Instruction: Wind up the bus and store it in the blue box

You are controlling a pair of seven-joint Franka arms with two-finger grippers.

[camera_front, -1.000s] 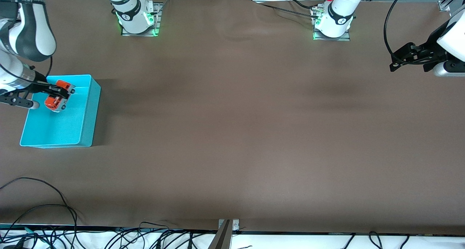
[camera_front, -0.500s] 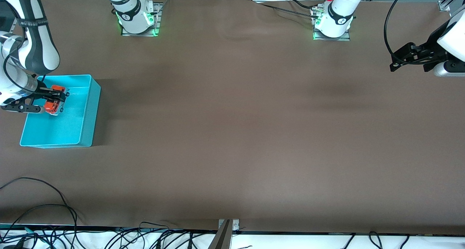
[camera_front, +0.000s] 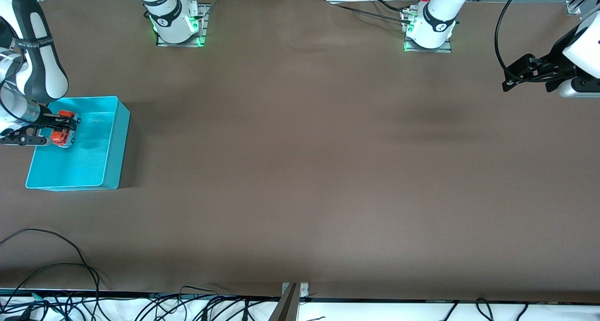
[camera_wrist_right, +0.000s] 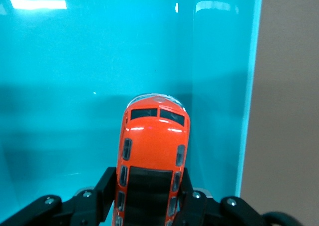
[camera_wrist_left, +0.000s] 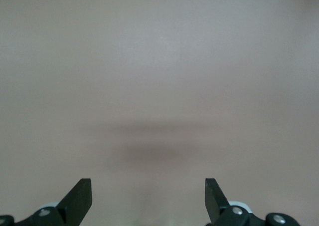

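A: Why does the right gripper (camera_front: 65, 130) hold the bus (camera_front: 60, 129) inside the box (camera_front: 110, 143)?

B: I think it is the storing step. The gripper is low in the part of the box that is farther from the front camera, close to the wall at the outer edge of the table. Probably it brings the bus down near the floor, so that a wound-up toy does not drop or roll when it is let go. If the wheels already touch the floor, I cannot tell.

A: And where is the bus relative to the fingers?

B: In the right wrist view the bus (camera_wrist_right: 153, 151) lies between the two fingers (camera_wrist_right: 192, 196). They are closed on its sides, around the back half. The front with the windscreen sticks out past the fingertips and points along a box wall (camera_wrist_right: 219, 86), which is near.

A: What about the left gripper (camera_front: 520, 75)?

B: It waits over the bare table (camera_front: 300, 171) at the left arm's end, well apart from the box. Its fingers (camera_wrist_left: 79, 198) are wide open and hold nothing.

A: So what remains?

B: In my judgement, only to open the right fingers and go up without catching the bus.
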